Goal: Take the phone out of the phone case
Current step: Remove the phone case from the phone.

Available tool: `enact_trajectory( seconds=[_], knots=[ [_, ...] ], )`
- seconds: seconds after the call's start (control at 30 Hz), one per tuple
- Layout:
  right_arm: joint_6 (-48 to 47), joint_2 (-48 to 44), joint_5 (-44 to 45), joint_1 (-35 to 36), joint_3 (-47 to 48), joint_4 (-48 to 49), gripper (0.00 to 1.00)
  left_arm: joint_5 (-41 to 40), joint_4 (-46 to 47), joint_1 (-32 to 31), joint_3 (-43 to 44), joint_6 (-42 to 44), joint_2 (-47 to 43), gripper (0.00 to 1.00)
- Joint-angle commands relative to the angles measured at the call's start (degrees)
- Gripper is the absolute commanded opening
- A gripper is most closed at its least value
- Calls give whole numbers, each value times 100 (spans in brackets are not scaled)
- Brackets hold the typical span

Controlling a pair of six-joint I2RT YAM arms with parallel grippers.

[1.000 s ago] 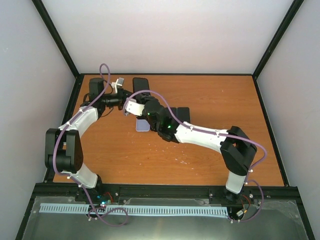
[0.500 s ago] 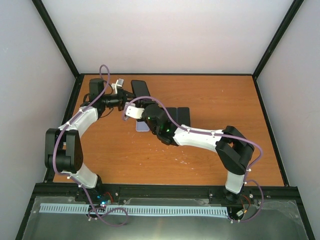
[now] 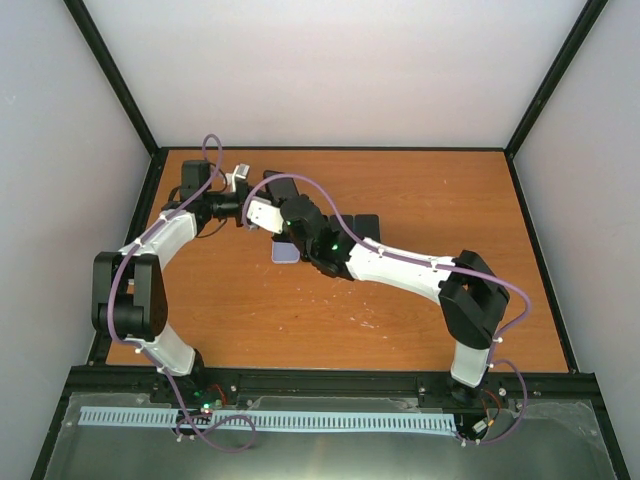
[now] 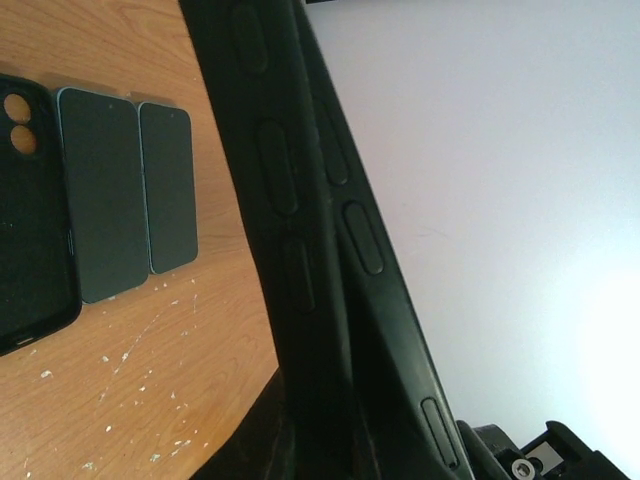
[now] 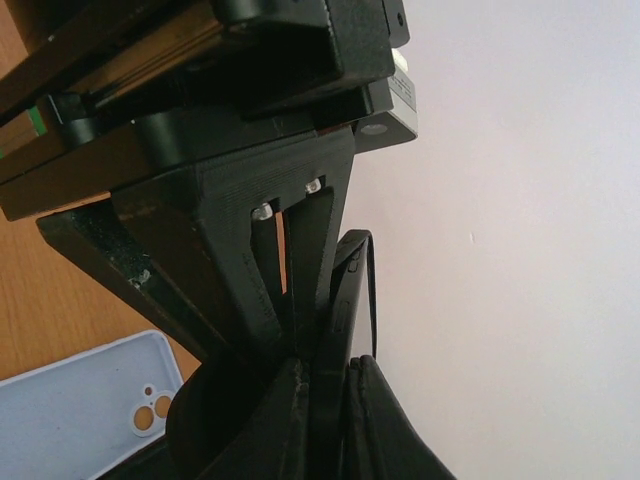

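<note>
A black phone case [image 3: 283, 186] with the phone in it is held edge-on above the back left of the table. My left gripper [image 3: 247, 200] is shut on it; in the left wrist view the case's side [image 4: 330, 250] with its button bumps fills the middle, and the gripper [image 4: 330, 455] is mostly hidden behind it. My right gripper [image 3: 272, 210] is shut on the same case from the other side. In the right wrist view its fingers [image 5: 295, 420] clamp the case [image 5: 345, 300], whose thin rim [image 5: 373, 290] stands away from the body.
A light blue empty case [image 3: 285, 250] lies on the table under the arms and shows in the right wrist view [image 5: 90, 400]. Two dark phones [image 3: 367, 228] lie side by side to the right, also seen in the left wrist view [image 4: 100, 190], next to a black empty case [image 4: 30, 200].
My right wrist has turned a little. The held black case has moved slightly toward the near side between the two grippers.
</note>
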Motion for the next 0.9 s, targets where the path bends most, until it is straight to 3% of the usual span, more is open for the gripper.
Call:
enact_trajectory(
  seconds=[0.0,0.87],
  knots=[
    [422,-567,183,-200,549,155,3,-707,-96,235,97,950,110,1],
    [734,-913,74,-587,1034,-397,3,-1286,-586,397,-145,1703,5,1]
  ],
)
